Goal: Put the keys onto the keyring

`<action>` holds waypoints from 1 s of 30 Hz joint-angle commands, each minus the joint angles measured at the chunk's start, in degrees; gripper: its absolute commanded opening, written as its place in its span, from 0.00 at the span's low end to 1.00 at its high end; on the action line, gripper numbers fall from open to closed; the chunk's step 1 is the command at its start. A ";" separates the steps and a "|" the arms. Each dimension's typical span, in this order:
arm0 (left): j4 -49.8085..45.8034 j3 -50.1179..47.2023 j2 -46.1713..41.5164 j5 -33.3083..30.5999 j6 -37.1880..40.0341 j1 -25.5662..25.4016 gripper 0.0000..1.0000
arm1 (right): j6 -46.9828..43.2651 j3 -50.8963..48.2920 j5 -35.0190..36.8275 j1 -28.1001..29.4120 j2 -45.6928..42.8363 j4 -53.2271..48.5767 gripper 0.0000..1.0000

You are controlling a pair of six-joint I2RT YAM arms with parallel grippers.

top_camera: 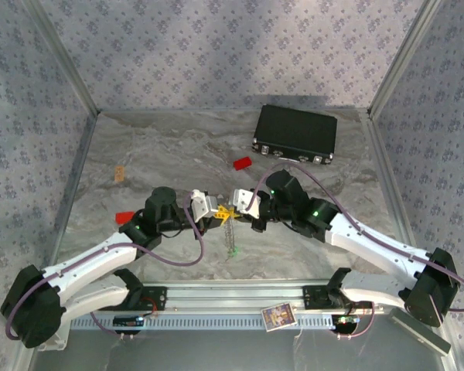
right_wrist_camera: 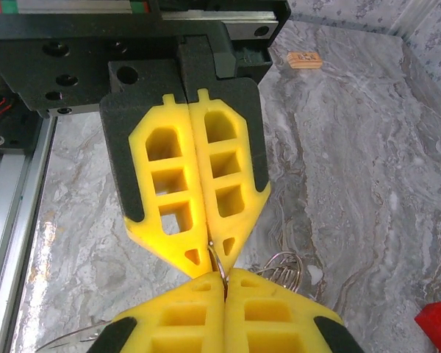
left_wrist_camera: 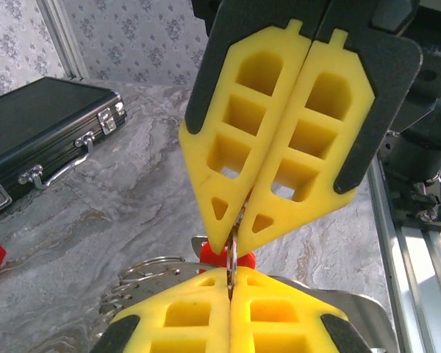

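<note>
My two grippers meet tip to tip above the middle of the table. The left gripper (top_camera: 216, 214) (left_wrist_camera: 231, 273) is shut on a thin silvery keyring (left_wrist_camera: 234, 254) seen edge-on. The right gripper (top_camera: 235, 207) (right_wrist_camera: 225, 274) is shut on the same keyring (right_wrist_camera: 219, 257) from the opposite side. In the left wrist view its yellow fingertips (left_wrist_camera: 259, 220) pinch the keyring from above. A red key head (left_wrist_camera: 212, 255) shows just behind the keyring, its blade hidden. A green key is in view.
A bunch of small silvery rings (left_wrist_camera: 143, 273) (right_wrist_camera: 288, 266) (top_camera: 232, 243) trails below the grippers. A black case (top_camera: 295, 133) lies at the back right, with a red block (top_camera: 241, 163) in front of it. A small red piece (top_camera: 124, 218) and a tan tag (top_camera: 121, 173) lie on the left.
</note>
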 commanded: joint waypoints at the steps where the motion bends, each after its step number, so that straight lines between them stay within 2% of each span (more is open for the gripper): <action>1: 2.22 1.38 -0.38 1.32 -0.07 -0.27 0.00 | 2.45 0.21 -5.25 -2.05 -1.26 0.48 0.28; 2: 3.79 0.72 -0.50 1.09 -0.45 -0.23 0.00 | 4.09 -0.80 -6.63 -3.10 -1.73 1.52 0.33; 3: 5.95 -0.04 -0.61 0.76 -1.28 -0.24 0.00 | 5.40 -1.96 -7.61 -3.80 -2.18 2.74 0.34; 6: 11.86 -1.96 -0.27 0.21 -4.40 -0.37 0.00 | 7.57 -5.26 -6.88 -3.81 -3.95 6.66 0.35; 9: 13.27 -2.44 0.30 -1.46 -5.88 -0.63 0.00 | 8.18 -8.03 -2.85 -2.96 -5.81 9.73 0.34; 22: 14.93 -2.37 2.37 -2.98 -9.11 -1.34 0.00 | 5.73 -9.40 5.15 -1.07 -6.55 11.14 0.11; 30: 15.21 -2.38 2.03 -2.85 -9.15 -1.42 0.00 | 4.34 -8.69 4.00 -0.49 -5.69 9.52 0.00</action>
